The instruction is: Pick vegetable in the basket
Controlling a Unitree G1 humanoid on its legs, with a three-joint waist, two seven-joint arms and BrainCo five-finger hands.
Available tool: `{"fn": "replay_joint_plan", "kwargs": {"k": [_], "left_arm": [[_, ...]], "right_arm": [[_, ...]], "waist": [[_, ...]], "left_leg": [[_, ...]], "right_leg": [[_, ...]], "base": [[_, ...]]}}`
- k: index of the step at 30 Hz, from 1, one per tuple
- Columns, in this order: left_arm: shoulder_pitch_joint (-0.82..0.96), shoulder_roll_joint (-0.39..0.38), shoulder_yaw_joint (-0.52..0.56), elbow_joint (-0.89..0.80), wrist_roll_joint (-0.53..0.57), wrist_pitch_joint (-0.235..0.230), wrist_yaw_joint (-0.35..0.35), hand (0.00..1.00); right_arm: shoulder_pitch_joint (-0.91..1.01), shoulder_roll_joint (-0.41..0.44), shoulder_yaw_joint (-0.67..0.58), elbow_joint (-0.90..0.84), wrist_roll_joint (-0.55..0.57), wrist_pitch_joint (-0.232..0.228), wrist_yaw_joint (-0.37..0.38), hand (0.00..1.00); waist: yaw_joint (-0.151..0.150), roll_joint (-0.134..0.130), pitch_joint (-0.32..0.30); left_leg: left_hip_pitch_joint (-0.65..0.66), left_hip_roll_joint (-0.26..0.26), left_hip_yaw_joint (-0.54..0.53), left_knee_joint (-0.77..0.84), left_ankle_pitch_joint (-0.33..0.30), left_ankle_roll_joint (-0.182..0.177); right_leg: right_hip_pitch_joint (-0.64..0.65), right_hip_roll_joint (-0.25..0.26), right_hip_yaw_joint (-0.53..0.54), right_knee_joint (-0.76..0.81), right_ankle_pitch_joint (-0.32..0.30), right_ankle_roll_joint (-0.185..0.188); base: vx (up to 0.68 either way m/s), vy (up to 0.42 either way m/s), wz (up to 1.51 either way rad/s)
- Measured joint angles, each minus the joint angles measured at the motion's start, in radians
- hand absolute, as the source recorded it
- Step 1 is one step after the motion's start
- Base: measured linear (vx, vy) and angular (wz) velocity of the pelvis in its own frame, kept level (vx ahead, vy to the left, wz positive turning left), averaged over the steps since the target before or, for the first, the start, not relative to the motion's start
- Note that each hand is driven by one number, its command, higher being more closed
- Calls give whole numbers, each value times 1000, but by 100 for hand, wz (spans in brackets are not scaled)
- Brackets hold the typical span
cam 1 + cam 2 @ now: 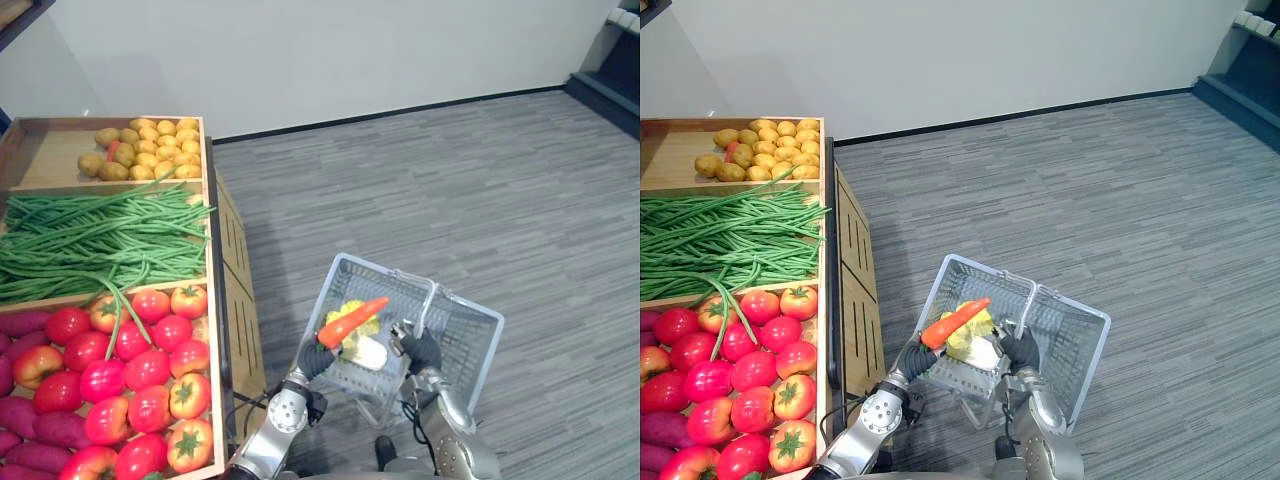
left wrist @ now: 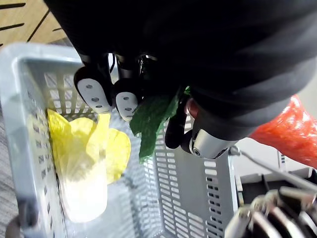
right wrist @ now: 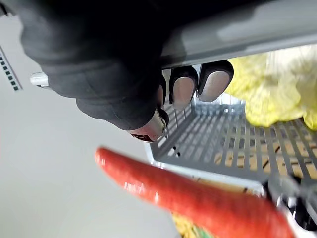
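Observation:
My left hand (image 1: 313,360) is shut on an orange carrot (image 1: 352,321), gripping its green leafy end (image 2: 151,116), and holds it tilted above the near-left corner of the grey plastic basket (image 1: 470,312). The carrot's tip points up and over the basket. In the basket lies a yellow leafy cabbage (image 2: 84,158) with a pale stem (image 1: 368,352). My right hand (image 1: 421,350) is curled round the basket's grey handle (image 3: 237,34) and carries the basket above the floor. The carrot (image 3: 198,198) is held to the left of that hand.
To my left stands a wooden produce stand (image 1: 214,300) with potatoes (image 1: 145,148), green beans (image 1: 100,240), tomatoes (image 1: 140,380) and purple sweet potatoes (image 1: 30,415). Grey plank floor (image 1: 450,190) stretches right, up to a white wall.

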Motion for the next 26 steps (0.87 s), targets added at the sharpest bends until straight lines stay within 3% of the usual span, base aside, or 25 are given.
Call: {"fn": "replay_joint_plan", "kwargs": {"k": [1,10,11,15,17,19,22,26], "left_arm": [[-14,0,-5,13,1,0,0,0],[-79,-19,-38,147,13,16,3,0],[-17,-6,60,-70,13,5,2,0],[-14,4,82,-78,13,-3,0,0],[60,-7,141,-192,13,-3,-4,0],[172,-23,263,-351,-57,-37,-21,0],[231,2,402,-375,-143,-55,-22,0],[284,19,441,-365,-198,-54,-48,0]], "right_arm": [[0,-5,18,0,21,0,2,100],[6,-29,127,3,138,0,40,100],[46,-25,12,6,76,0,38,100],[49,-28,-28,6,24,-4,38,100],[58,-13,-108,6,0,0,40,100],[83,7,-260,24,-219,13,-2,100],[89,-18,-383,57,-402,14,-35,100],[91,-45,-415,57,-527,14,-34,100]], "waist": [[1,0,0],[-1,-16,-32],[5,-17,-32],[2,-17,-32],[2,-17,-32],[5,-16,-32],[17,-7,-34],[36,-9,-34]], "left_leg": [[0,1,-4,-4,4,-1],[9,2,-22,-55,38,-12],[12,2,-30,-62,41,-16],[11,2,-30,-62,41,-16],[-4,2,-33,-62,40,-16],[-3,-1,-56,-62,41,-16],[-2,-3,-74,-61,41,-16],[4,-7,-86,-61,42,-14]], "right_leg": [[1,0,-4,0,0,0],[21,4,-26,-62,39,-14],[25,4,-30,-63,39,-13],[23,3,-28,-60,37,-12],[12,-3,-31,-55,35,-10],[17,-2,-56,-51,27,-4],[19,-3,-74,-31,14,-1],[32,-7,-83,-31,12,0]], "base": [[-28,-36,11],[-50,-50,5],[-64,-55,6],[-33,-20,1],[-9,-6,7],[4,-22,26],[13,-11,20],[-10,5,10]]}}
